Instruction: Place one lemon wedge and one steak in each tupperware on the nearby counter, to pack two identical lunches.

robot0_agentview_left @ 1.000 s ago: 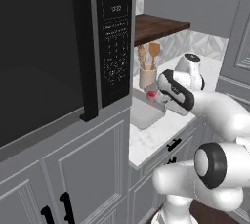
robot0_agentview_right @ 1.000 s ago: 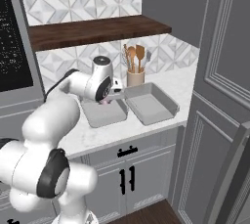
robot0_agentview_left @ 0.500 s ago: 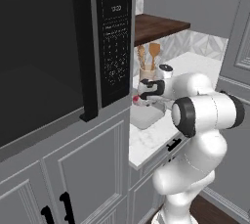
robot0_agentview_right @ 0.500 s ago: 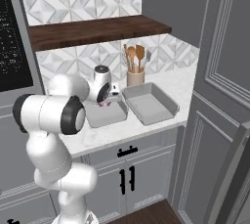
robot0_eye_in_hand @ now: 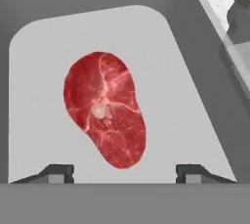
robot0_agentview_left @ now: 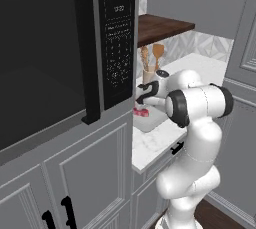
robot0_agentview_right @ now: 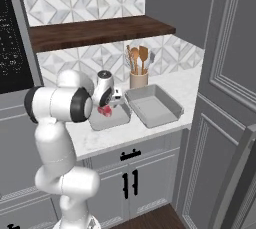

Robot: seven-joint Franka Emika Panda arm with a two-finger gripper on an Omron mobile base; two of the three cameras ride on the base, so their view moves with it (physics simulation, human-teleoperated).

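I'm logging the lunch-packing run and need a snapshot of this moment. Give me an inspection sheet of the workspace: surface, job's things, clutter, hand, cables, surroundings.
Surface: white speckled counter over grey cabinets with black handles.
Job's things: one steak lies flat inside the left tupperware; the right tupperware beside it holds nothing. No lemon wedge seen.
Clutter: tan cup of wooden utensils behind the containers.
Hand: hand hangs directly above the steak, fingertips apart, open, not touching the meat.
Cables: nothing seen.
Surroundings: black microwave to the left, dark wooden shelf, patterned tile backsplash, tall grey cabinet to the right.
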